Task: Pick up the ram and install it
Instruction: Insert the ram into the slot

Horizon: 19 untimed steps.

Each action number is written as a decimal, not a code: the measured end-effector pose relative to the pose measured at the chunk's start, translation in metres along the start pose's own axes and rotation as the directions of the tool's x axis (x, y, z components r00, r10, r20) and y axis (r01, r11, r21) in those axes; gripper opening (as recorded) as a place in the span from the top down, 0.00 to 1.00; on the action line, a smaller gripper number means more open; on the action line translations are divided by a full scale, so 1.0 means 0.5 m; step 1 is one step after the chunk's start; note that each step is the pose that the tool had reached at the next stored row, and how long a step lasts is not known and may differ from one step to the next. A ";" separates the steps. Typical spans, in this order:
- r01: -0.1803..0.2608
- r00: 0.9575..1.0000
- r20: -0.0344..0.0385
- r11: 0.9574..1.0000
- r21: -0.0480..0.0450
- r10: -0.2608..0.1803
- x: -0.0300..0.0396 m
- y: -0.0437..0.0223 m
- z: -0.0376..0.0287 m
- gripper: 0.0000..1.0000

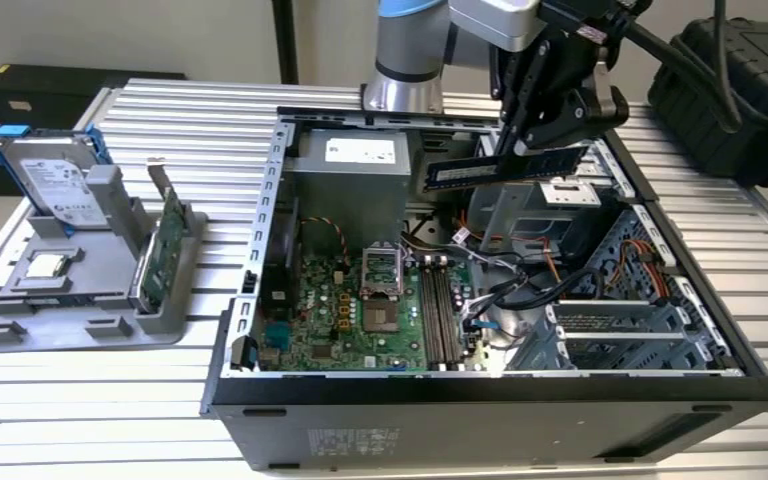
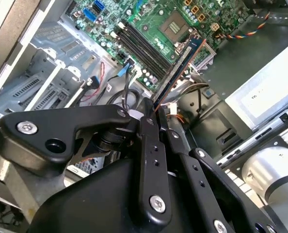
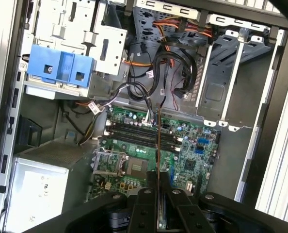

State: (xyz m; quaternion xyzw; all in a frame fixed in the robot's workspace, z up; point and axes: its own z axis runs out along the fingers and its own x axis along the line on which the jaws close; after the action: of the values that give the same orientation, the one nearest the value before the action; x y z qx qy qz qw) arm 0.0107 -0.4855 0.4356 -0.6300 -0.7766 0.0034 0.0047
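Black jaws clenched on long flat blue memory stick (image 1: pixel 498 169), held high over open dark computer case (image 1: pixel 491 415). Thin edge faces long slots (image 1: pixel 435 310) on green motherboard (image 1: pixel 324 320), likely for straight seating.

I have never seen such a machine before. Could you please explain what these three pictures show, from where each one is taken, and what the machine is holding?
This is a robot arm with a black grasping tool at its end. The exterior view comes from a camera standing off the arm. Both wrist views come from cameras that ride on the arm and look past the tool into the computer.

On the ribbed metal table stands an open computer case, with its green motherboard showing. On the exterior view's left, a grey holder carries a silver drive and a green card.

The tool is shut on the ram, a thin blue stick. It is held in the air above the case, not yet in the long slots.
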 end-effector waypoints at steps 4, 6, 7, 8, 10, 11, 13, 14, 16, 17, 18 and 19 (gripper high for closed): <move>0.038 0.999 0.000 0.999 0.000 -0.038 0.000 0.000 0.000 1.00; 0.057 0.998 0.001 0.998 0.000 -0.057 0.000 0.000 0.000 1.00; 0.066 0.998 0.001 0.998 0.000 -0.066 0.000 0.000 0.000 1.00; 0.075 0.997 0.001 0.997 0.000 -0.075 0.000 0.000 0.000 1.00; 0.095 0.995 0.001 0.995 0.000 -0.095 0.000 0.000 0.000 1.00; 0.105 0.994 0.001 0.994 0.000 -0.105 0.000 0.000 0.000 1.00; 0.125 0.992 0.001 0.992 0.000 -0.125 0.000 0.000 0.000 1.00; 0.134 0.991 0.002 0.991 0.001 -0.134 0.000 0.000 0.000 1.00; 0.152 0.988 0.002 0.988 0.001 -0.152 0.000 0.000 0.000 1.00; 0.161 0.987 0.002 0.987 0.001 -0.161 0.000 0.000 0.000 1.00; 0.169 0.986 0.002 0.986 0.001 -0.169 0.000 0.000 0.000 1.00; 0.178 0.984 0.002 0.984 0.001 -0.178 0.000 0.000 0.000 1.00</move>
State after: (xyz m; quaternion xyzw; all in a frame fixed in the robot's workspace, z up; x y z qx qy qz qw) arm 0.0107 -0.4855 0.4356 -0.5583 -0.8297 0.0039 0.0043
